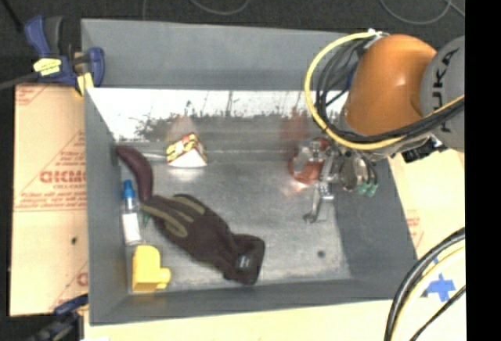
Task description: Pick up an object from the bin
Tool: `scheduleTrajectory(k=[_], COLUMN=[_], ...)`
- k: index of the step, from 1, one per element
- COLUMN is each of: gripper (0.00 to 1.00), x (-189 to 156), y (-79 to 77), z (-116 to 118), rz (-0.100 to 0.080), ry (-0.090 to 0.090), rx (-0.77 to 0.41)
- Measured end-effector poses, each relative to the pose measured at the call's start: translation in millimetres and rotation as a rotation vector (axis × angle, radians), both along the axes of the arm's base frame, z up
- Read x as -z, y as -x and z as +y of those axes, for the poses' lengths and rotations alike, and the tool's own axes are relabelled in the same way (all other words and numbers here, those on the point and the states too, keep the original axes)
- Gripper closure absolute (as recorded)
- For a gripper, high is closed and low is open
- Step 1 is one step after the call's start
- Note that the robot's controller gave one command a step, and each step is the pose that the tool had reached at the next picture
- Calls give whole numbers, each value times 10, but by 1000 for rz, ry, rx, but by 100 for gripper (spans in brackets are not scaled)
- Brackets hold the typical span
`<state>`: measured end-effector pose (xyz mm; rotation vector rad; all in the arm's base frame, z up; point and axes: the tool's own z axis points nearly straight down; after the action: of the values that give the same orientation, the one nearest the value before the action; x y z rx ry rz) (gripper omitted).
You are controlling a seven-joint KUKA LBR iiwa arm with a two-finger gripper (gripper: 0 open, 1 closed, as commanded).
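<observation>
Just up-left of the tool (315, 210) lies a small, blurred reddish thing (304, 167); whether the tool is open cannot be told. A brown glove (205, 234) lies well to its left.

- Light: moderate, even; seemingly from overhead.
- Glare: bright band on the bin's far wall (227, 105); pale sheen on the floor (266, 175) beside my pincer (315, 210).
- Highlight: soft, on my orange cover (387, 85).
- Surround: dim.
</observation>
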<state>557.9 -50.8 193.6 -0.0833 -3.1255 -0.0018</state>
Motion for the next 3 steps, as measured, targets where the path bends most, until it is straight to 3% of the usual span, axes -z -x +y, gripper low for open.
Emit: scheduleTrajectory(k=[1,2,3], gripper=[0,0,0], x=[-86,157,-160], y=[265,498,397], z=[115,270,501], rz=[-35,-14,-20], ry=[5,-1,1], rx=[-90,-231,-15])
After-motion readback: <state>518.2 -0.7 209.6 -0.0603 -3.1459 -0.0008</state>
